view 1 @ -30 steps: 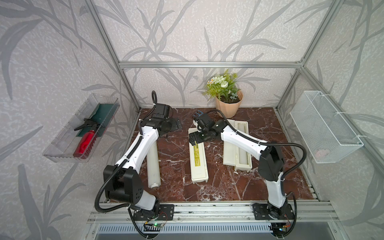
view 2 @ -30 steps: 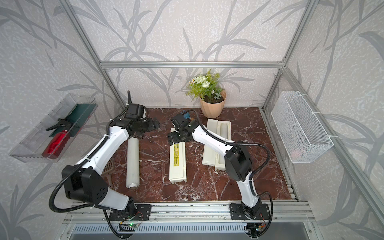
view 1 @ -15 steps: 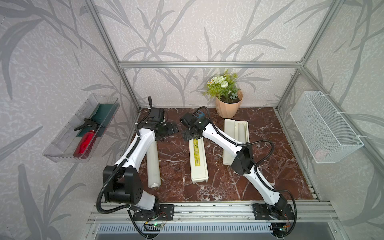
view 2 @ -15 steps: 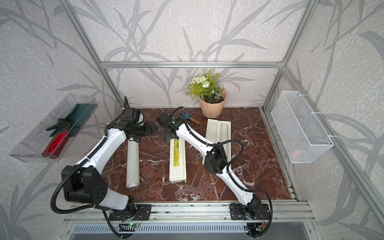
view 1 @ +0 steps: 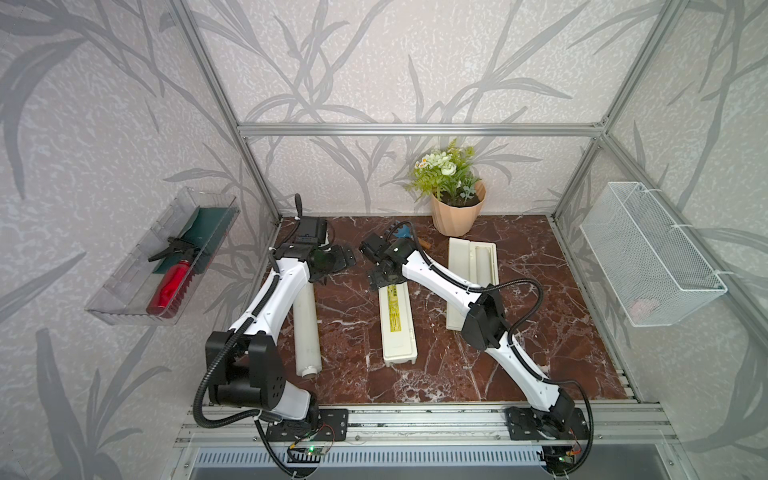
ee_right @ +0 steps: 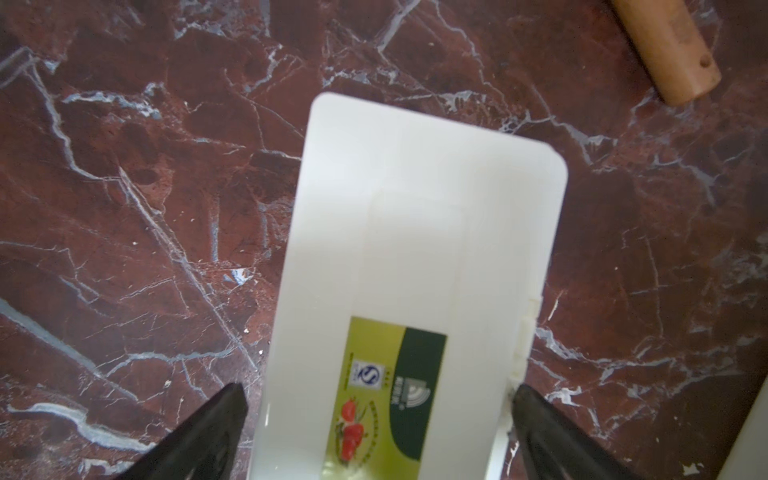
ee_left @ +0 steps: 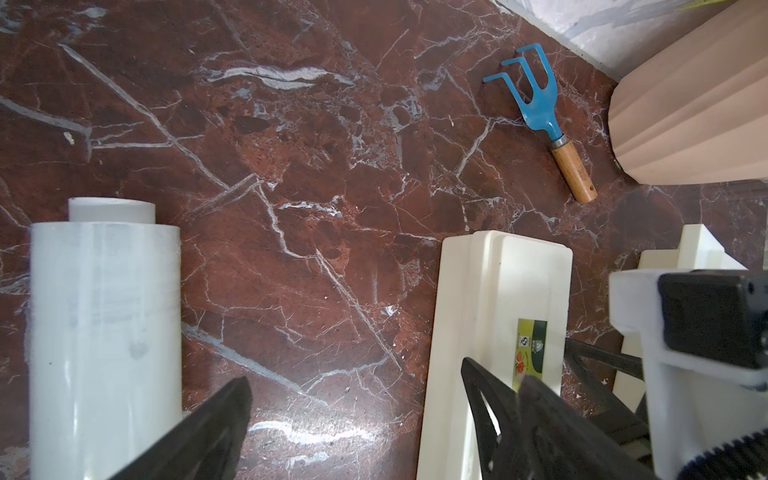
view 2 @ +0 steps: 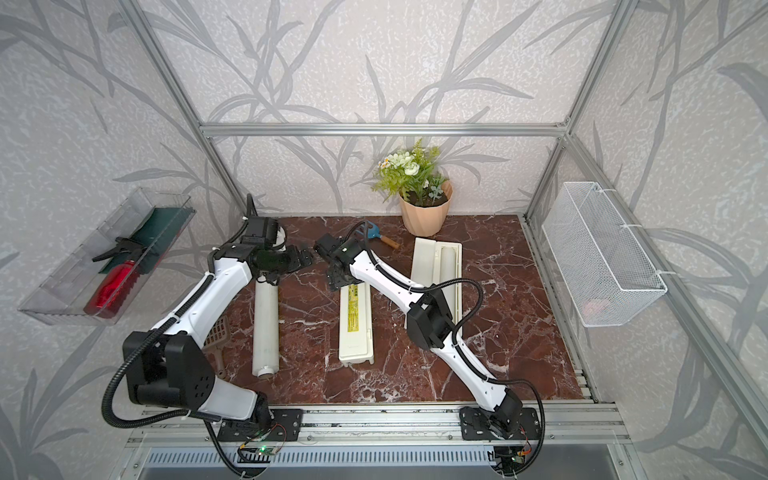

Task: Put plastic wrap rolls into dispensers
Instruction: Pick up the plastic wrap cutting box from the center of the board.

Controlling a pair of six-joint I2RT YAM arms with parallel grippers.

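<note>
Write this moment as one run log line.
left pincer: open, above table beside loose roll | right pincer: open, astride closed dispenser | other dispenser: open, second roll inside

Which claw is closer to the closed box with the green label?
Right: the right gripper straddles the closed box at its far end; left gripper sits aside, by the loose roll.

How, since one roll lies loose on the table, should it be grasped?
Probably grip the loose roll across its round body near mid-length, coming down from above. It lies flat on the table, pointing front to back, with bare marble along both sides for the jaws.
</note>
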